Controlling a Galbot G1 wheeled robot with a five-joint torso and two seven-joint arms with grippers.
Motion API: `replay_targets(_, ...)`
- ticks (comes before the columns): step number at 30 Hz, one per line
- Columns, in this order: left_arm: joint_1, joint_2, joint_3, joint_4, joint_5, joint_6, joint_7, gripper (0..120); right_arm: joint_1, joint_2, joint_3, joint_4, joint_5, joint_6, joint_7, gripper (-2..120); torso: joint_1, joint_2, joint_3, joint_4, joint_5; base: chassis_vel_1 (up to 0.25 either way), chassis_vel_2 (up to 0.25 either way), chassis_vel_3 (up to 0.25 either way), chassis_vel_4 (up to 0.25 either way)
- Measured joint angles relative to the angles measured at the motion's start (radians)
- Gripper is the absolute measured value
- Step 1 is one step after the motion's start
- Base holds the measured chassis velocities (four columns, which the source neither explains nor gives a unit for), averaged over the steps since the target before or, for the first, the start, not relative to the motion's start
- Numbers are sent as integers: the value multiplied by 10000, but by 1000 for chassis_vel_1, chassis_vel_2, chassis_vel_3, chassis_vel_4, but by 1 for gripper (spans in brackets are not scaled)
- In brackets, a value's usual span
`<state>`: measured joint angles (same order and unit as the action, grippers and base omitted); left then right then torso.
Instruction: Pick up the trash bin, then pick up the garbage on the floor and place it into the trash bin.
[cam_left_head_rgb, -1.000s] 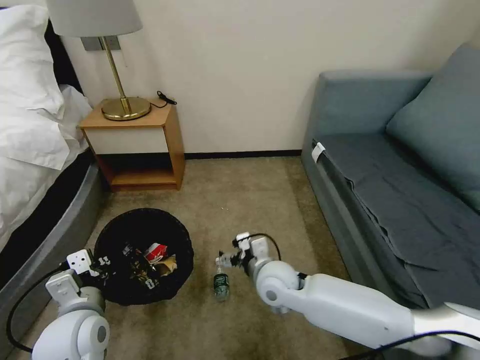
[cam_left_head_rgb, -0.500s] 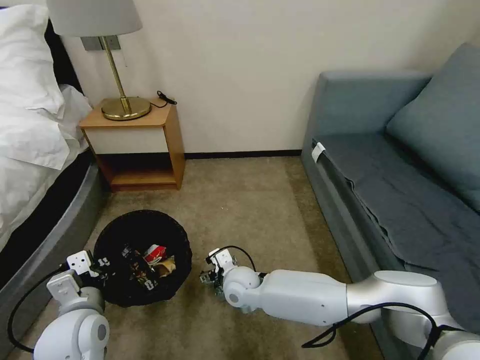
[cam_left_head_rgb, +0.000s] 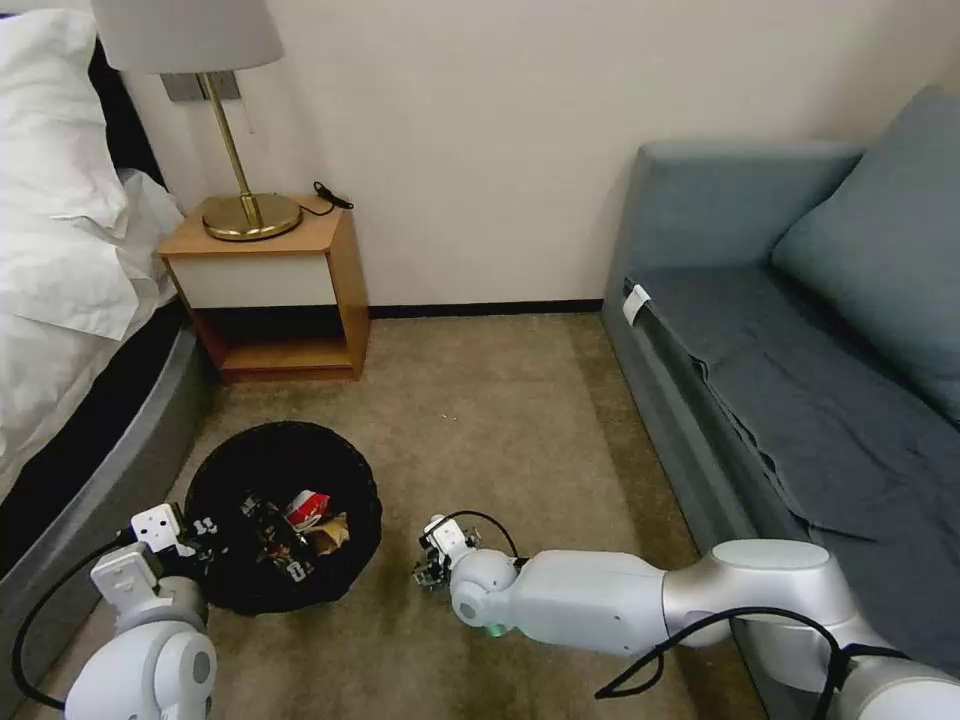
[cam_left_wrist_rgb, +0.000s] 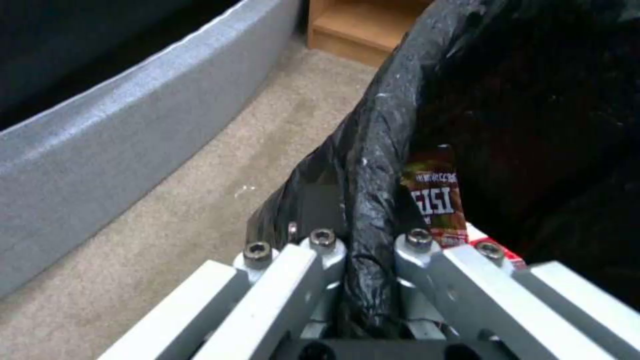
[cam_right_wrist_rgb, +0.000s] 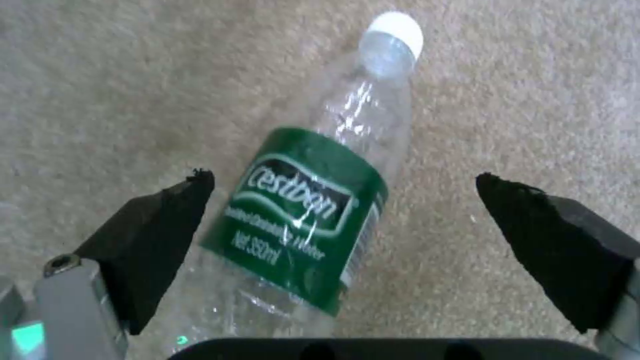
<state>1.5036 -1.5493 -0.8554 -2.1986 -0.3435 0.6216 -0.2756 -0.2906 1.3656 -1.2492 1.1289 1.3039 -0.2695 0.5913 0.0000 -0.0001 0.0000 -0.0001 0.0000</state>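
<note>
The trash bin (cam_left_head_rgb: 285, 470), round black mesh with a black liner, sits at the lower left beside the bed. My left gripper (cam_left_head_rgb: 203, 528) is shut on its near rim; the left wrist view shows the fingers (cam_left_wrist_rgb: 320, 250) pinching the liner fold (cam_left_wrist_rgb: 373, 165). Inside lie a red-white packet (cam_left_head_rgb: 308, 505), a brown wrapper (cam_left_head_rgb: 332, 530) and a dark red candy wrapper (cam_left_wrist_rgb: 435, 195). My right gripper (cam_left_head_rgb: 432, 572) is low over the carpet, open. In the right wrist view the clear bottle (cam_right_wrist_rgb: 300, 215) with its green label lies between the two black pads (cam_right_wrist_rgb: 160, 220), untouched.
A wooden nightstand (cam_left_head_rgb: 285, 290) with a brass lamp (cam_left_head_rgb: 250, 215) stands against the wall. The bed (cam_left_head_rgb: 70, 300) borders the left, its grey base (cam_left_wrist_rgb: 133, 130) close to the bin. A blue-grey sofa (cam_left_head_rgb: 800, 360) borders the right. Open carpet (cam_left_head_rgb: 480, 400) lies between them.
My right arm has swung left and dropped to the floor, so it now covers the bottle in the head view. The left gripper and bin have barely moved.
</note>
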Motion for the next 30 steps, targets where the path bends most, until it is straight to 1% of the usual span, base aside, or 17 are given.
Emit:
replay_targets(9,-13,-21,12,7,8,-11,0,3,-359,-14,-48,-104,-193,38,-92,99,0,1,0,0,0,0,0,0,0)
replay_targets(10,-15,-21,12,14,12,-11,0,3,-403,-12,-53,-121,-225,44,-100,96,0,1,0,0,0,0,0,0,0)
replay_targets(11,-15,-21,12,14,12,-11,0,3,-403,-12,-53,-121,-225,44,-100,96,0,1,0,0,0,0,0,0,0)
replay_targets(12,-15,-22,13,16,15,-11,0,3,-441,-9,-56,-152,-262,59,-108,94,0,1,0,0,0,0,0,0,0)
replay_targets(14,-9,-35,25,17,18,-14,0,3,-495,9,-57,-228,-365,141,-147,85,0,2,0,0,0,0,0,0,0)
replay_targets(15,-9,-35,25,17,18,-14,0,3,-495,9,-57,-228,-365,141,-147,85,0,2,0,0,0,0,0,0,0)
replay_targets(19,-6,-46,26,42,28,-29,-2,3,-505,-29,-57,-223,-521,260,-194,67,0,2,0,1,1,0,0,0,0)
replay_targets(20,-6,-46,26,42,28,-29,-2,3,-505,-29,-57,-223,-521,260,-194,67,0,2,0,1,1,0,0,0,0)
replay_targets(21,-5,-49,27,51,30,-32,-2,3,-505,-50,-57,-208,-566,300,-207,61,0,1,0,0,1,0,0,0,0)
replay_targets(22,-5,-49,27,52,30,-33,-1,3,-505,-54,-57,-206,-572,307,-209,61,0,1,0,0,1,0,0,0,0)
replay_targets(23,-5,-53,28,58,35,-38,-2,3,-499,-76,-57,-188,-600,331,-216,54,0,2,0,0,0,0,0,0,0)
replay_targets(24,-5,-56,29,60,40,-40,-3,3,-484,-94,-58,-158,-615,345,-219,48,0,2,0,0,1,0,0,0,0)
replay_targets(25,-5,-56,29,60,40,-40,-3,3,-484,-94,-58,-158,-615,345,-219,48,0,2,0,0,1,0,0,0,0)
replay_targets(28,-20,-64,40,60,52,-41,-6,3,-420,-185,-55,21,-643,386,-224,36,0,2,0,0,1,0,0,0,0)
replay_targets(30,-24,-66,44,60,53,-41,-6,3,-402,-228,-50,112,-643,390,-221,33,0,2,0,1,1,0,0,0,0)
